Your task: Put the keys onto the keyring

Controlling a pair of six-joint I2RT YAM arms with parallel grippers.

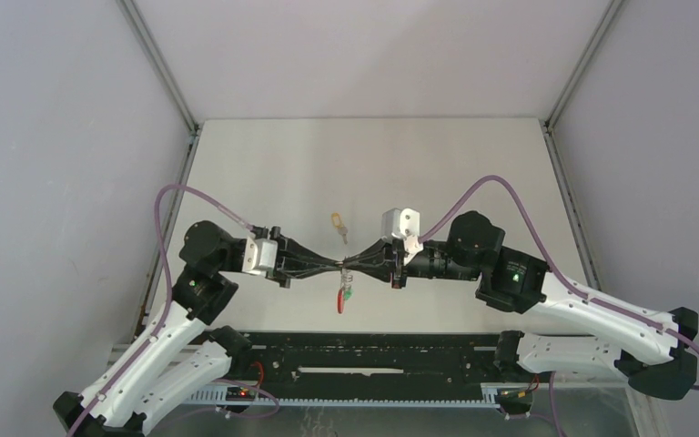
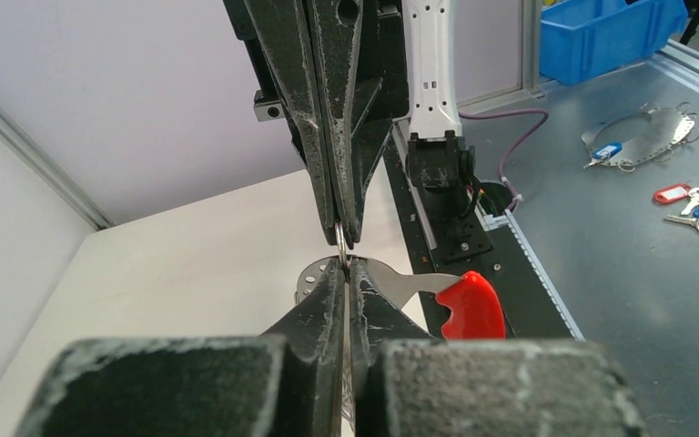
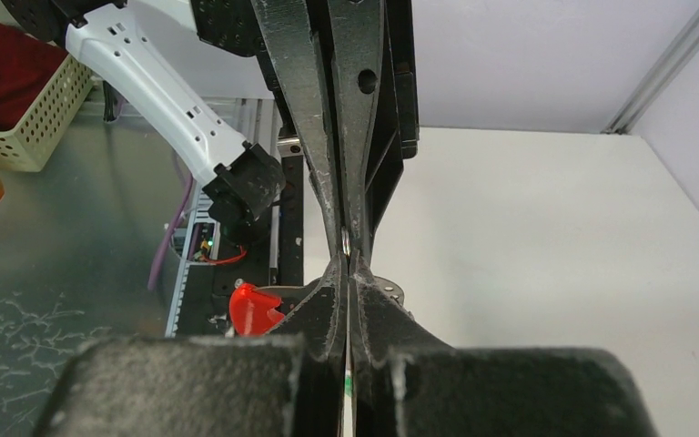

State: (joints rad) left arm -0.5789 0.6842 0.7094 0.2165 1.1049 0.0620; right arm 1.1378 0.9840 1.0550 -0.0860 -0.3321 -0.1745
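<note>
- Top external: two black, tapered grippers meet tip to tip above the pale matte table (image 1: 455, 173). The left gripper (image 1: 338, 267) and the right gripper (image 1: 356, 264) are both clenched, each with its fingers pressed flat together.
- Top external: the keyring (image 1: 342, 299) hangs just under that meeting point. Its glossy red section (image 1: 339, 303) is lowest, and the green-headed key (image 1: 349, 291) is a small speck just beside it. Whether that key is threaded on cannot be told. The yellow-headed key (image 1: 337, 221) lies flat on the table just beyond the grippers, apart from both.
- Left wrist: the left gripper's scuffed, white-flecked fingers (image 2: 323, 305) are clamped on the keyring's thin, flat grey metal band. The band curves right to the smooth red section. From above, the right gripper's fingers pinch a small round wire loop (image 2: 339, 238) directly over the left tips.
- Left wrist: beyond the table edge, a blue plastic bin (image 2: 601, 36) and loose tagged keys (image 2: 692, 205) sit on a dull grey bench.
- Right wrist: the right gripper's own worn fingers (image 3: 373, 314) are closed with no gap and touch the left gripper's tips. The red section and a bit of grey band show to their left. A cream lattice basket (image 3: 32, 123) stands at far left.
</note>
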